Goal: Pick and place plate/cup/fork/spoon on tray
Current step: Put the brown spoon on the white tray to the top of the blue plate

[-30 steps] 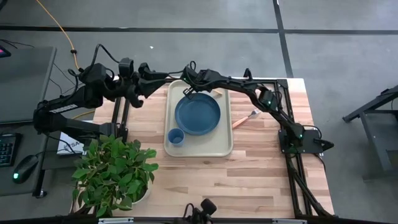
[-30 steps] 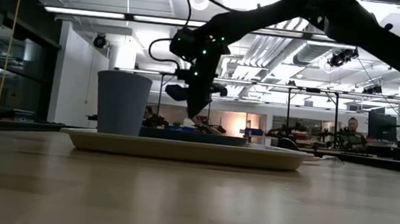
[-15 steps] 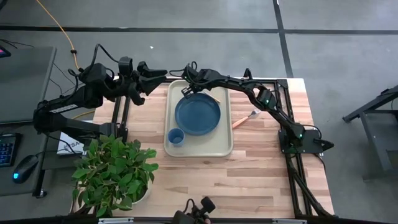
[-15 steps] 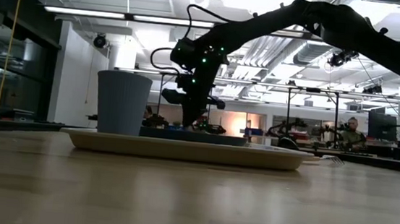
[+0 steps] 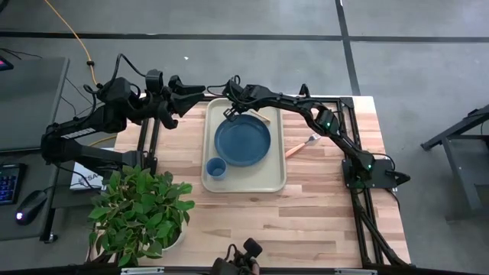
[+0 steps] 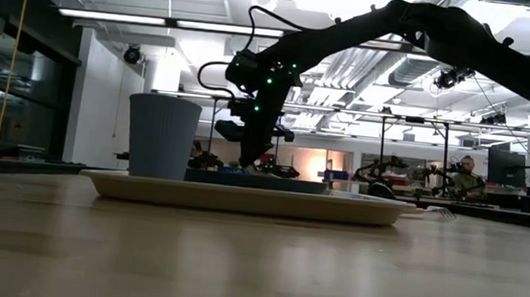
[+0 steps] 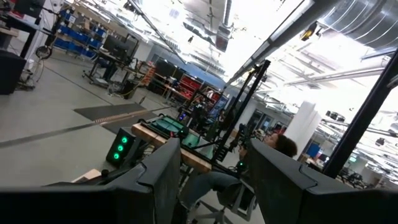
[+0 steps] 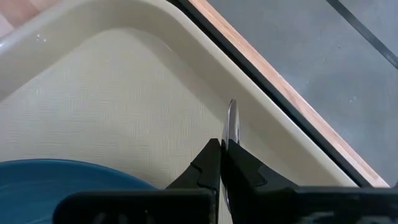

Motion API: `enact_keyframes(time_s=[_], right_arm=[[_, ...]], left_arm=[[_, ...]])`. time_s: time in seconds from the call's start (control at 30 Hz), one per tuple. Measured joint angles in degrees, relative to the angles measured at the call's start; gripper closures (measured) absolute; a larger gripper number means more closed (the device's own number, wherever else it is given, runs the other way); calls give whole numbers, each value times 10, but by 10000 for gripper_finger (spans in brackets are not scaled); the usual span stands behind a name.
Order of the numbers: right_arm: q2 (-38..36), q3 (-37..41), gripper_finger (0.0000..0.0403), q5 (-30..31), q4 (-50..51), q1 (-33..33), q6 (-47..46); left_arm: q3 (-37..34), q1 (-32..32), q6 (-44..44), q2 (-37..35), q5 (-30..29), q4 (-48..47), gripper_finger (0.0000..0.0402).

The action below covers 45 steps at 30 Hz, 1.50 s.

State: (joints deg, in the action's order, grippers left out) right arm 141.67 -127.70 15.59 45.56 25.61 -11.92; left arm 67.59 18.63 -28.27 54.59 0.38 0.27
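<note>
The beige tray lies mid-table and bears the dark-blue plate and the small blue cup. The fork lies on the wood just right of the tray. My right gripper hangs over the tray's far-left corner, beside the plate's rim, shut on the spoon, which shows as a thin silver edge. My left gripper is open and empty, held off the table's far-left edge. My right gripper pinches the spoon's silver metal part between its two fingertips, coming from above and slanting down. The silver edge sticks out past the tips toward the tray's rim. The light wooden handle shows to the right of the fingers, and I cannot tell whether the spoon touches the tray.
A potted green plant stands at the table's near-left corner. Bare wood lies near the front edge and right of the tray. The arms' frames stand along the left and right edges. People and lab benches show in the room beyond.
My right gripper has turned about over the tray's far-left corner and settled a little lower beside the plate, staying shut on the spoon. My left gripper has stayed where it was. Plate, cup and fork have kept still.
</note>
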Motion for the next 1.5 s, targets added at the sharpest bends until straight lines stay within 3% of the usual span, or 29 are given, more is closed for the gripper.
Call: enact_keyframes(time_s=[0.27, 0.67, 0.9, 1.13, 1.3, 1.5], right_arm=[[14, 1, 399, 0, 5, -1, 2], [14, 1, 331, -17, 4, -1, -11], [6, -10, 328, -13, -4, 4, 23], [-41, -19, 348, -26, 87, 49, 108], [-109, 77, 397, -110, 111, 97, 136], [-287, 333, 401, -193, -11, 132, 127]], left_arm=[[0, 0, 0, 0, 0, 0, 233], [0, 0, 0, 0, 0, 0, 233], [0, 0, 0, 0, 0, 0, 233], [0, 0, 0, 0, 0, 0, 233], [0, 0, 0, 0, 0, 0, 233], [0, 0, 15, 0, 0, 0, 233]])
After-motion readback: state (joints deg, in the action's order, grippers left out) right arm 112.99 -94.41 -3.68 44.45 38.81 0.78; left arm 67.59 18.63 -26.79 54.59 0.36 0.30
